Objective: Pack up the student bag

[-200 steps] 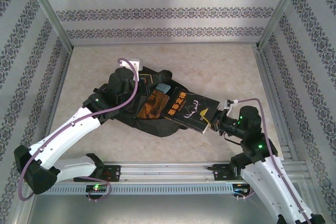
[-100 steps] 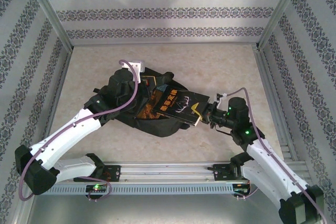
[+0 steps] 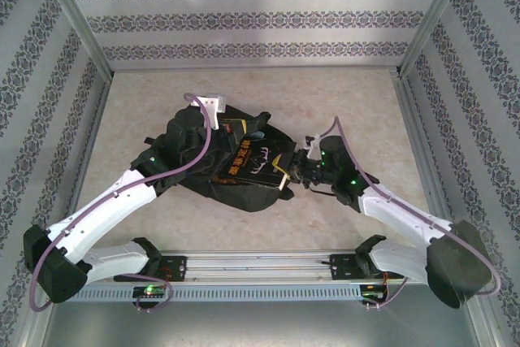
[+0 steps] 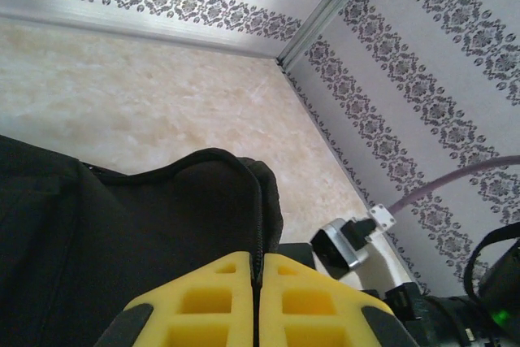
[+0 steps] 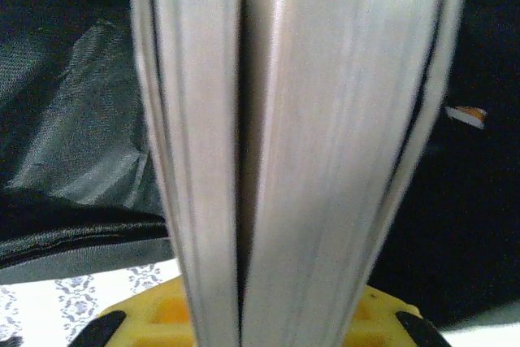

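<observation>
Top view: the student bag (image 3: 240,194) lies mid-bench (image 3: 349,95) with one black book across it, and the right end effector (image 3: 290,175) is at the book's right edge.

Left wrist: the left end effector (image 4: 258,270) is closed together, pinching the bag's zipped rim.

Right wrist: yellow fingers (image 5: 390,318) clamp the book, its page edges showing.

I log the student bag (image 3: 203,188) at mid-table (image 3: 349,103). One black book overlies its right half. Right gripper (image 3: 291,175) clamps the book's right end. Left gripper (image 4: 257,270) pinches the bag's back rim.
</observation>
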